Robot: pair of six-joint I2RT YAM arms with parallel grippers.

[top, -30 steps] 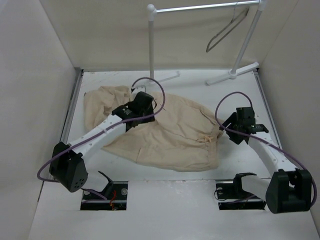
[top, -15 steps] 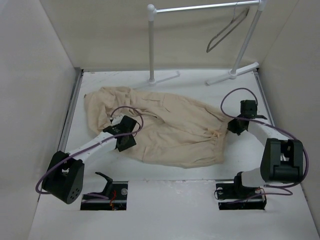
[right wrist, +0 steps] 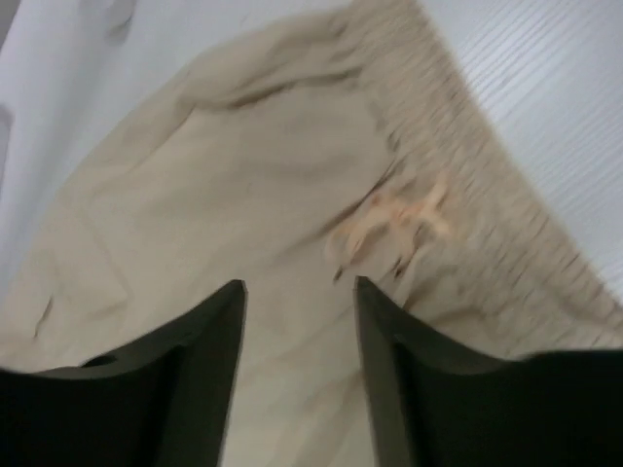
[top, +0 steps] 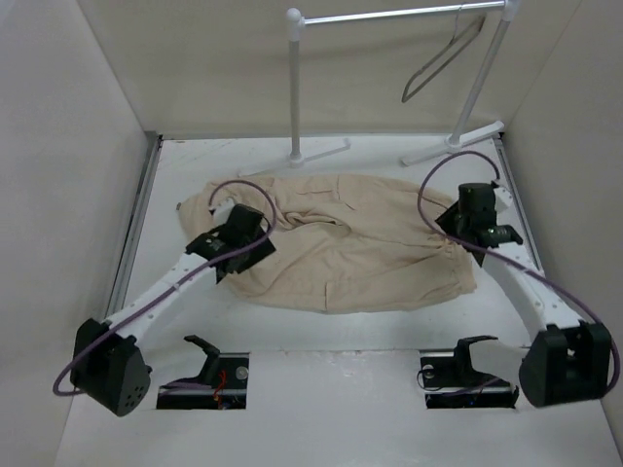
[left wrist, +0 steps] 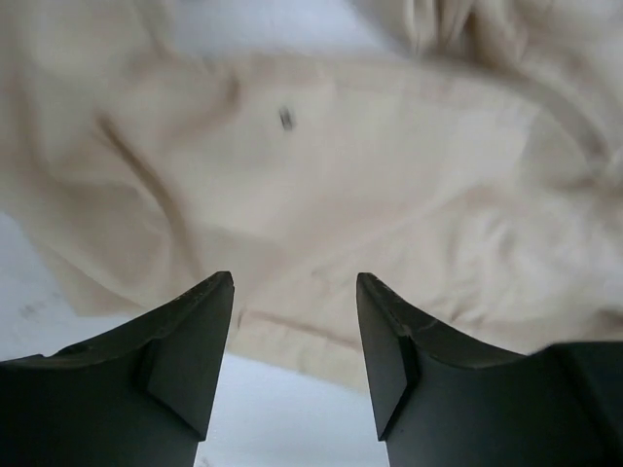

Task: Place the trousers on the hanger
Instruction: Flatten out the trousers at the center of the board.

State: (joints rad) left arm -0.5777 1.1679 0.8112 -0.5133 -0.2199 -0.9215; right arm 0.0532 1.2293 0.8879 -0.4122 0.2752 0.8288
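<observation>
Both left gripper (left wrist: 295, 279) and right gripper (right wrist: 300, 285) spread, seemingly empty, over trousers (top: 360, 255) on white walled table (top: 384, 167).

Trousers (top: 360, 255) on the table (top: 321, 326) centre; hanger (top: 443, 58) on rack (top: 295, 88) behind, far right.

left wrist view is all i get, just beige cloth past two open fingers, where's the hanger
Observer: The top view shows the hanger hanging from the rail of the white rack at the far right of the table, well away from the cloth and with neither hand near it.
Operator: ok and what's the right hand doing
Observer: The right wrist view shows the right hand open over the waistband end of the trousers, with the drawstring bow just beyond its fingers. It holds nothing.
</observation>
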